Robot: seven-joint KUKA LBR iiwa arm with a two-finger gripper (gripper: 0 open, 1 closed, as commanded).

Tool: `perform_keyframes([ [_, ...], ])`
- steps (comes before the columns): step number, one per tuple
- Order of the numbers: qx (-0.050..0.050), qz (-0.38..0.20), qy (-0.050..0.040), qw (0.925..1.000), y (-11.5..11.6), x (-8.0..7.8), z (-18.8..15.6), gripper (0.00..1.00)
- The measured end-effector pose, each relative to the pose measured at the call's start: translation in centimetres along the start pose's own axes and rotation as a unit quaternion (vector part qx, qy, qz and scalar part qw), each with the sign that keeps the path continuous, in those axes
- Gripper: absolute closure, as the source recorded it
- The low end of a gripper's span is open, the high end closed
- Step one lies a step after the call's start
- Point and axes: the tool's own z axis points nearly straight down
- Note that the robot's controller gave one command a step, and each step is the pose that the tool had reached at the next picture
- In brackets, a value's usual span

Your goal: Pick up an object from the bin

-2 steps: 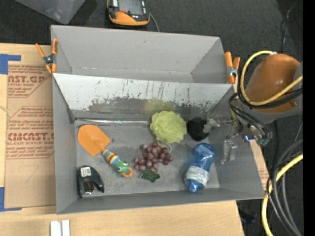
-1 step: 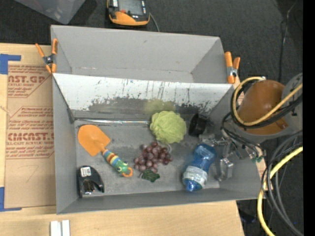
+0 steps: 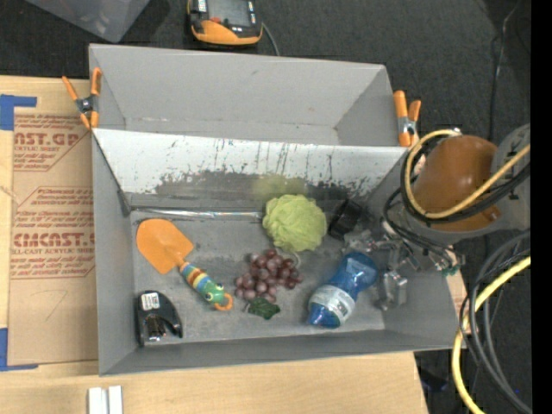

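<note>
Several small things lie loose on the floor of the grey bin (image 3: 112,231), and the one nearest the arm is a blue bottle (image 3: 342,290). It lies on its side at about four o'clock from the middle of the floor. Its body is bright blue and looks crumpled toward the upper end, which points to one o'clock. The lower end, pointing to seven o'clock, is rounder and carries a pale band.

From where I stand, the gripper (image 3: 390,290) is down inside the bin at three o'clock, just beside the bottle on its right side. I cannot tell whether they touch. I cannot tell how wide the gripper is set either, since its metal parts run together against the grey wall, and I see nothing held in it. Above it sits the arm's orange cover (image 3: 455,178), ringed by yellow and black cables (image 3: 414,172).

A bunch of purple grapes (image 3: 269,274) lies at the middle of the floor, near the bottle's left. A green lettuce (image 3: 295,222) sits at one o'clock, with a small black thing (image 3: 345,217) just right of it. An orange toy shovel (image 3: 172,253) lies at nine o'clock, and a black box (image 3: 157,316) at eight o'clock.
</note>
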Motion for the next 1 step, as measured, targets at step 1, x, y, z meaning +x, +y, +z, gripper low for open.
perform_keyframes([
  [1,-0.003,0.122,0.0072,0.9925,1.86,0.24,-0.06,1.0],
])
